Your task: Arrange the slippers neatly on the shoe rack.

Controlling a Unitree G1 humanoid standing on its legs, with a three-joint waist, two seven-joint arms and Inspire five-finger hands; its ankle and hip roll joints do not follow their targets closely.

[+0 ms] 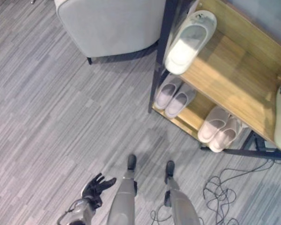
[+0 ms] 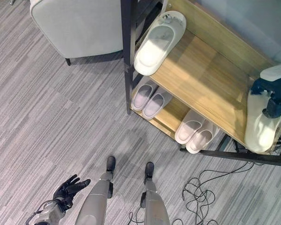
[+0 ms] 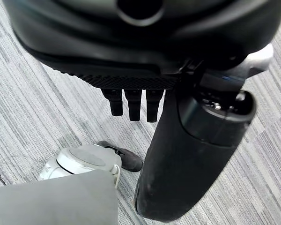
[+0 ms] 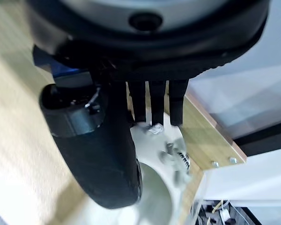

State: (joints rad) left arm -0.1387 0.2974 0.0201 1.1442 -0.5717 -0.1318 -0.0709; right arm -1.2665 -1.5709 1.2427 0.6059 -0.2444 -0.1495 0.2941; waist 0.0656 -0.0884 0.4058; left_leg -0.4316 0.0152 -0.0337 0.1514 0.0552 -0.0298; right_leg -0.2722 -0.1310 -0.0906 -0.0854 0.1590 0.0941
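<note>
Taking hold of a pale slipper [image 2: 260, 124] at the right end of the shoe rack [image 2: 201, 79] top shelf.

Best eased down flat, toe inward like the slipper [image 2: 157, 44] at the rack's left end; right hand [image 2: 271, 93] fingers [image 4: 157, 101] over it, grip hard to tell; left hand [image 2: 68, 190] spread, empty.

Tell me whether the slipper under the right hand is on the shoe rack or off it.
On it. The white slipper lies on the shoe rack top shelf at its right end, with the right hand resting on top; whether the fingers grip it cannot be told.

Wood-grain shoe rack [image 2: 203, 79] w/ dark metal frame, smooth matt slippers [image 2: 158, 43]
</note>
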